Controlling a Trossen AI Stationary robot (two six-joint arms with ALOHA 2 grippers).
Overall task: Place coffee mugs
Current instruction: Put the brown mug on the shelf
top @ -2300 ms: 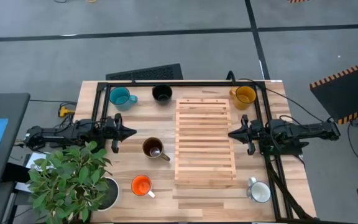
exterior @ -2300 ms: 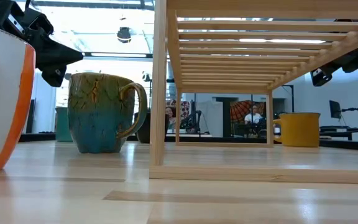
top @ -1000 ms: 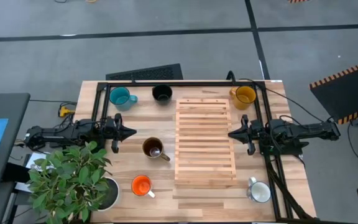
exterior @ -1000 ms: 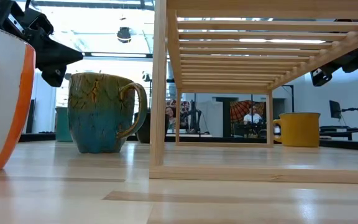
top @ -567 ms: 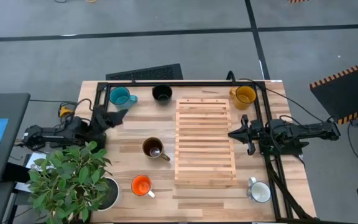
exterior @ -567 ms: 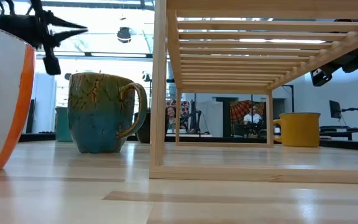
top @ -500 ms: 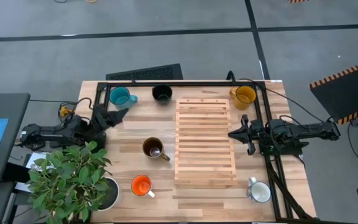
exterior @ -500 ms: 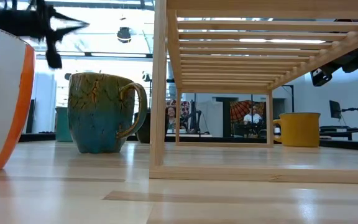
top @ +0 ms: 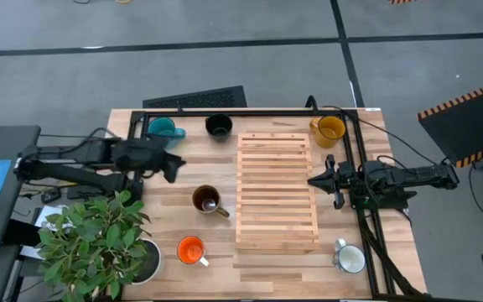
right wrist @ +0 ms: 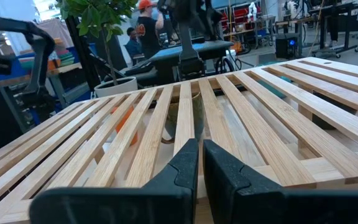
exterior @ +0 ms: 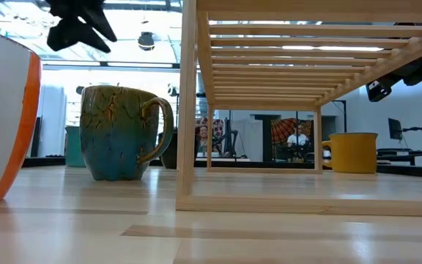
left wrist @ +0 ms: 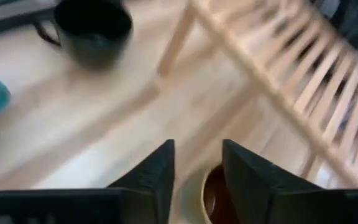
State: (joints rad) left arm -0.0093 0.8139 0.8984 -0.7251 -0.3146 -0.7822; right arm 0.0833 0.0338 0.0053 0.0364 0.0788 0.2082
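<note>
1. Hovering above the counter (top: 166, 214), the left jaws (left wrist: 197, 163) are spread with nothing between them; the brown mug (top: 205, 200) sits just ahead of and below them, its dark inside showing between the fingertips (left wrist: 160, 165) in the left wrist view.
2. Resting at the far side of the slatted wooden rack (top: 277, 186), the right jaws (right wrist: 199, 163) are pressed together and empty, pointing along the slats.
3. Standing apart on the counter are the other mugs: the teal mug (top: 163, 129) and the black mug (top: 218, 126) beyond the left jaws, the orange mug (top: 190, 249) behind them near the plant pot (top: 145, 260), the yellow mug (top: 329, 127) and the white mug (top: 350, 258) to either side of the right jaws.
4. Judging by its glazed look in the low view, the brown mug (exterior: 119, 132) is probably ceramic: rigid, fairly heavy for its size, slick, and liable to chip if knocked against the rack.
5. A pinch across the rim wall, one finger inside and one outside, opposite the handle, seems the surest hold; the handle (exterior: 160, 125) itself would let the mug swing.
</note>
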